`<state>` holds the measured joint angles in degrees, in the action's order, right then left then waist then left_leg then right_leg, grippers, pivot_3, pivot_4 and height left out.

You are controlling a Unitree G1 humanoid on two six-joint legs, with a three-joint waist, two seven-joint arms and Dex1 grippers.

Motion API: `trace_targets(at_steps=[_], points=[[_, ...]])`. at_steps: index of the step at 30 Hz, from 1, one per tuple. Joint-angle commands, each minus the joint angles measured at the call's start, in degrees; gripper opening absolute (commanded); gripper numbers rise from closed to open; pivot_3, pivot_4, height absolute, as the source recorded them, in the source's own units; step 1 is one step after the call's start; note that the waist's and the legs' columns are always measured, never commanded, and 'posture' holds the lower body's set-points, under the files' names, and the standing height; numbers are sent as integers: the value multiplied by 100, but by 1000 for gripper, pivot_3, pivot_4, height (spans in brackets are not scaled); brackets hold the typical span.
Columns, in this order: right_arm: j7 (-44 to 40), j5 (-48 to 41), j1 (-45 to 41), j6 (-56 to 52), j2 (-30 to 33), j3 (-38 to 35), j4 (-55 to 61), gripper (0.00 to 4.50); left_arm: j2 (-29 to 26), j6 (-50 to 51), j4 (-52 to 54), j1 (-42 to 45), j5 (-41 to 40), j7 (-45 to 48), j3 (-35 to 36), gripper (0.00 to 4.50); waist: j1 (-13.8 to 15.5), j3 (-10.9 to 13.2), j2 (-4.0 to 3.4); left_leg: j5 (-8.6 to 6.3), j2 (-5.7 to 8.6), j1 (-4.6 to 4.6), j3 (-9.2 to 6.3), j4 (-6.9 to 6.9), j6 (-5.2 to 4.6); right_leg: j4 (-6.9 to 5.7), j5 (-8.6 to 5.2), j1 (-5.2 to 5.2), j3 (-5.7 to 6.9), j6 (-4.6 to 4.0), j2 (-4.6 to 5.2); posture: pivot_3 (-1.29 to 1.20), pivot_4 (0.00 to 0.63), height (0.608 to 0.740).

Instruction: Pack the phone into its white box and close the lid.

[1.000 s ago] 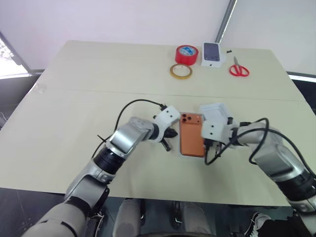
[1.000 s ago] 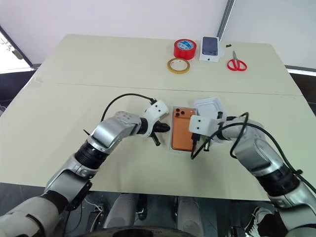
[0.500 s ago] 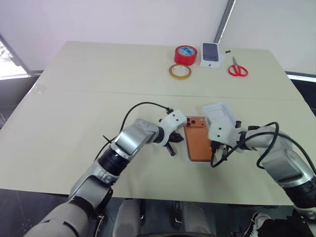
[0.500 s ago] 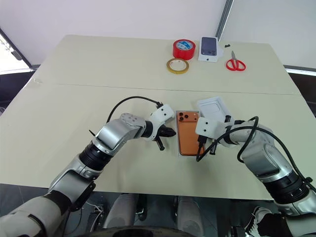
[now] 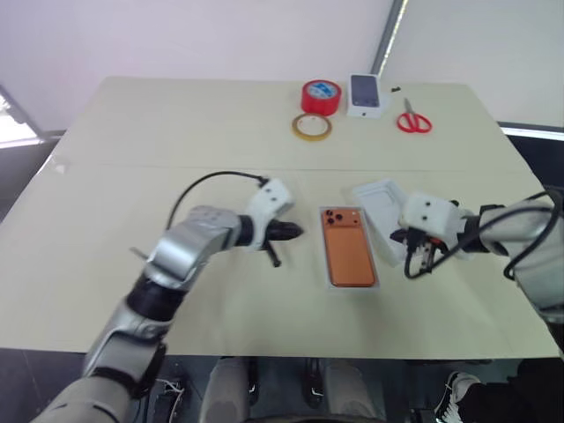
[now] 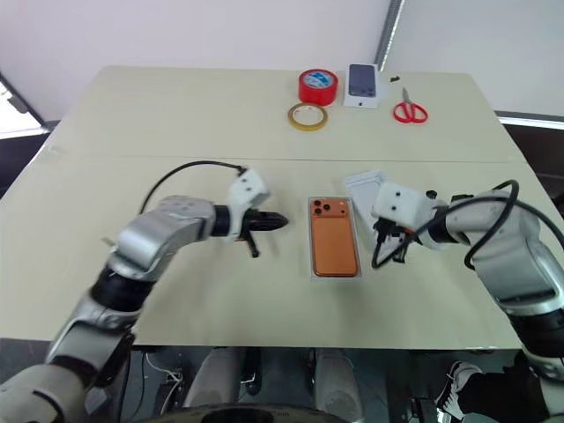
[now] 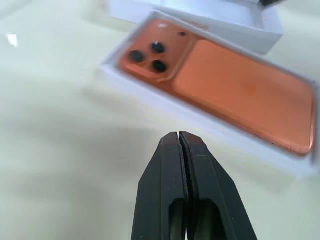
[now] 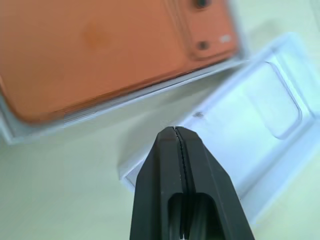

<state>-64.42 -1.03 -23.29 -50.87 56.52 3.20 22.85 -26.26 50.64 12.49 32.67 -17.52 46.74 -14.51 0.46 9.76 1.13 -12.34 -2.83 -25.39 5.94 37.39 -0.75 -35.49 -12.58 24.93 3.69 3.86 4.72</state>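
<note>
The orange phone (image 5: 348,256) lies back up inside the shallow white box (image 7: 150,90), its camera lenses at the far end. Just to the right of the box lies the white lid (image 5: 381,204), open side up. My left gripper (image 5: 295,233) is shut and empty. It points at the phone's left edge from a short distance away. My right gripper (image 8: 175,130) is shut and empty too, hovering over the table by the lid's near end, right of the box. Neither gripper touches the phone, the box or the lid.
At the far edge of the table (image 5: 132,176) sit a red tape roll (image 5: 321,95), a tan tape ring (image 5: 312,126), a small white carton with a phone picture (image 5: 365,92) and red scissors (image 5: 410,122).
Both grippers have drawn back from the phone's sides, the left one to the left, the right one to the right and upward. The phone stays in the box. The camera view has shifted.
</note>
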Motion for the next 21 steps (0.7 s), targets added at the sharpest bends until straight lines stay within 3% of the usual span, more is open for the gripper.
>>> trace_targets(at_steps=[1,3,6,10,21], points=[[398,-266,-346,-1050,-260,-17,-69,1831,-510,-564,633,-367,-186,464,278,0,8,0,-1,0,-1,-1,-1,0,0,1,0,1,1,-1,1,0,150,740],[577,-390,-485,-1605,-383,91,-85,2768,-884,-893,801,-639,-28,608,229,0,11,0,-1,-1,0,-2,3,-1,2,2,-1,4,-1,-1,6,0,150,740],[971,-563,-854,-2447,-724,116,-347,2768,-1184,-1362,984,-969,156,661,155,0,19,1,-4,-1,8,-6,7,-2,2,3,0,8,-1,-3,23,0,150,740],[1416,-673,-1051,-2866,-919,201,-645,2768,-1106,-1523,1060,-1191,-1,626,275,0,34,1,-4,-2,16,-18,10,0,2,10,0,13,-2,-4,35,0,150,740],[2285,-961,-1055,-3119,-1249,223,-988,2768,-894,-1420,1157,-1252,-180,468,303,0,10,1,-4,-3,13,-16,13,0,-4,3,1,14,-2,0,21,0,150,740]])
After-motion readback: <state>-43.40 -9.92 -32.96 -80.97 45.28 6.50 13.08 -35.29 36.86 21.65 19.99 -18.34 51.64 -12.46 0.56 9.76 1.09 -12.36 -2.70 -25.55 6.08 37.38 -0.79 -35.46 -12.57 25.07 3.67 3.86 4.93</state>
